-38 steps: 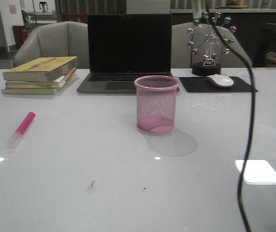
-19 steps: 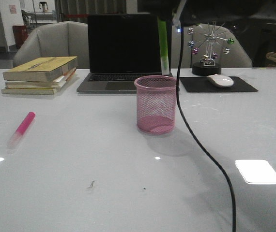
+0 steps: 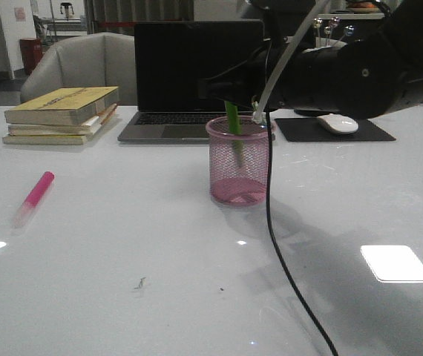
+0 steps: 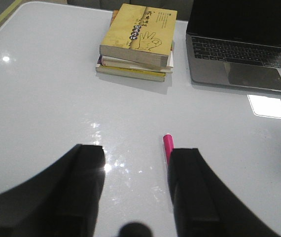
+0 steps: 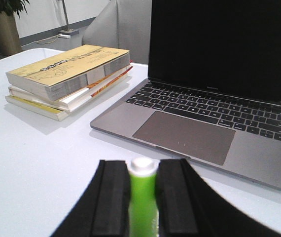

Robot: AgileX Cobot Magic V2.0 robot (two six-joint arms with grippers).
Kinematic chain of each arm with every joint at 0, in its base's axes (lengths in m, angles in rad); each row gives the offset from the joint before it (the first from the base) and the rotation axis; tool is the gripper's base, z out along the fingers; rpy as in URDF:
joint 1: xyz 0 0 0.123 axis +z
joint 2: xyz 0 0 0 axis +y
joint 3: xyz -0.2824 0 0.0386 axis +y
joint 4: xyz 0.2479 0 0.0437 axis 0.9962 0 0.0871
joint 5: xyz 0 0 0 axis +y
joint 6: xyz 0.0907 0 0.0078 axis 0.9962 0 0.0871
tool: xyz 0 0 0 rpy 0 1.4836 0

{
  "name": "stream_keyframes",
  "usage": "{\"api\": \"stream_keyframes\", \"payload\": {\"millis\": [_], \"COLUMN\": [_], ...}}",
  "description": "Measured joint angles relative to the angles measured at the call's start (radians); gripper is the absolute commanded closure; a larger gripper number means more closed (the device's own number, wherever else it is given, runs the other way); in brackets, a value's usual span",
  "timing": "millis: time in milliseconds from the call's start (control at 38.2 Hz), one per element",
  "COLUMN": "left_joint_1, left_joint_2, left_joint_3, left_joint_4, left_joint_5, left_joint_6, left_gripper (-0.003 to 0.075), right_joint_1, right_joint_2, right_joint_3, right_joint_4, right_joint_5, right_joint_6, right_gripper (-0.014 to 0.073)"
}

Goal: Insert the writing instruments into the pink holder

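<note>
The right hand point(image 3: 230, 95) reaches level over the pink holder point(image 3: 240, 159), gripping the green marker point(image 3: 233, 122) upright inside it.

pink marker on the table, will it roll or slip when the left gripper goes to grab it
The pink marker looks round and lies flat on a glossy table, so a sideways nudge would probably roll it. Its smooth plastic may slip unless the left gripper, now part open and short of it, closes across the barrel. It looks short and stiff, likely light.
</note>
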Motion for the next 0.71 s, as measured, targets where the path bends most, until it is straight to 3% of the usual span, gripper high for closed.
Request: {"api": "stream_keyframes", "payload": {"millis": [157, 236, 445, 707], "left_joint_1": [0.0, 0.0, 0.0, 0.0], "left_joint_2": [0.0, 0.0, 0.0, 0.0], "left_joint_3": [0.0, 0.0, 0.0, 0.0], "left_joint_4": [0.0, 0.0, 0.0, 0.0], "left_joint_5": [0.0, 0.0, 0.0, 0.0], "left_joint_6": [0.0, 0.0, 0.0, 0.0], "left_gripper": [0.0335, 0.0335, 0.0335, 0.0335], "right_joint_1": [0.0, 0.0, 0.0, 0.0], "right_joint_2": [0.0, 0.0, -0.047, -0.301], "right_joint_3": [0.0, 0.0, 0.0, 0.0], "right_joint_4": [-0.006, -0.006, -0.008, -0.008], "right_joint_5": [-0.013, -0.015, 0.042, 0.41], "right_joint_6": [0.0, 0.0, 0.0, -0.029], "right_gripper": [0.026, 0.0192, 0.0219, 0.0222]}}
